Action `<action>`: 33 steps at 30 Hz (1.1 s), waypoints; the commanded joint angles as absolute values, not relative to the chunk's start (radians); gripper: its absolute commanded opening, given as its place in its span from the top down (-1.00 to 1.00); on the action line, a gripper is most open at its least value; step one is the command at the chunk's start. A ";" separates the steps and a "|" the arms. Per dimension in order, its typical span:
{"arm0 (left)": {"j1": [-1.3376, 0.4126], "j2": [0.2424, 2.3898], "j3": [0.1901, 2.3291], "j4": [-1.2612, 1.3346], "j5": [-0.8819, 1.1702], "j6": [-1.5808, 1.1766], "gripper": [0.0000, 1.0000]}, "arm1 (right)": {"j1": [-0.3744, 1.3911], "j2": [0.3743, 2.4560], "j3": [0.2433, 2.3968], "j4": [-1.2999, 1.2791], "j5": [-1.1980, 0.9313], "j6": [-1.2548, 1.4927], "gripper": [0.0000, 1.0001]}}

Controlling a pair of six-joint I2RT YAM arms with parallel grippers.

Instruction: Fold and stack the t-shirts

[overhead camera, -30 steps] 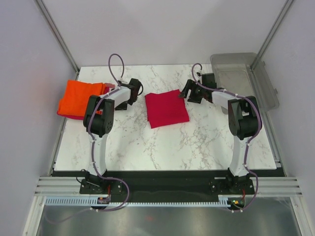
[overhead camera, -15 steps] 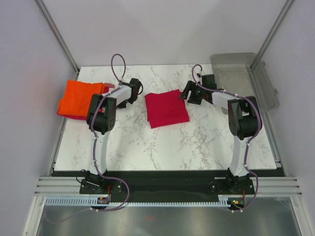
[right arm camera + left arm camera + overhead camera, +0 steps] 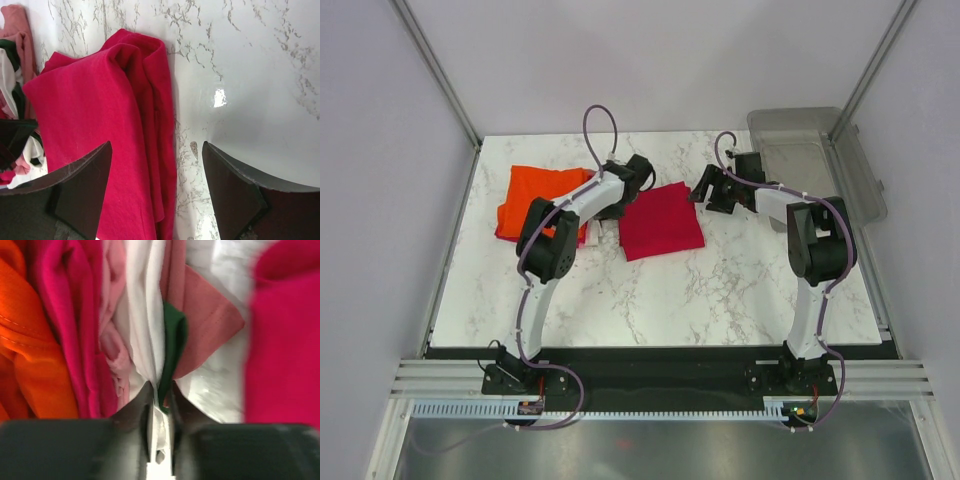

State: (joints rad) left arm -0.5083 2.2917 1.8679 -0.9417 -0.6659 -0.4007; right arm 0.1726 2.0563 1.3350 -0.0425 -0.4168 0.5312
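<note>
- The marble worktop [image 3: 720,290] carries everything; one clear grey bin [image 3: 810,150] sits at its far right corner, holding nothing I can make out.
- One pile [image 3: 535,215] of shirts lies at the far left, with the orange shirt [image 3: 542,192] on top. The left wrist view shows six colours of edge: orange, magenta, pale pink, white, green and dusty rose (whether each is a separate shirt I cannot tell).
- One crimson shirt [image 3: 660,222] lies folded at the middle, just beside the pile and not yet on it.
- Two arms, two tools: the left tool [image 3: 160,395] is pressed together, pinching the white layer [image 3: 142,315] at the pile's edge. The right tool [image 3: 156,146] is spread wide above the crimson shirt's border, gripping nothing.
- Folding looks done, so stacking is the step in hand. The next move probably calls for a grip on the crimson shirt's edge without undoing its fold, then a lift onto the pile.
</note>
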 commanded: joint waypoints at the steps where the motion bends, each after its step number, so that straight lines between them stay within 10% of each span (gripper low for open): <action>1: -0.520 2.226 1.910 -0.966 -0.572 -0.505 0.45 | 0.169 2.000 1.325 -0.014 -0.414 0.529 -0.62; 18: -0.520 1.924 1.822 -0.907 -0.407 -0.488 -0.54 | 0.176 1.990 1.313 0.017 -0.469 0.514 -0.68; 33: -0.494 1.809 1.597 -0.664 -0.153 -0.459 -0.71 | 0.233 2.224 1.613 -0.167 -0.303 0.497 -0.42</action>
State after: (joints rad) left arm -0.5095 1.8839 1.6161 -0.7506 -0.2157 -0.4706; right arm 0.2195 2.1891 1.5288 -0.1112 -0.3790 0.5190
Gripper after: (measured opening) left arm 0.853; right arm 0.721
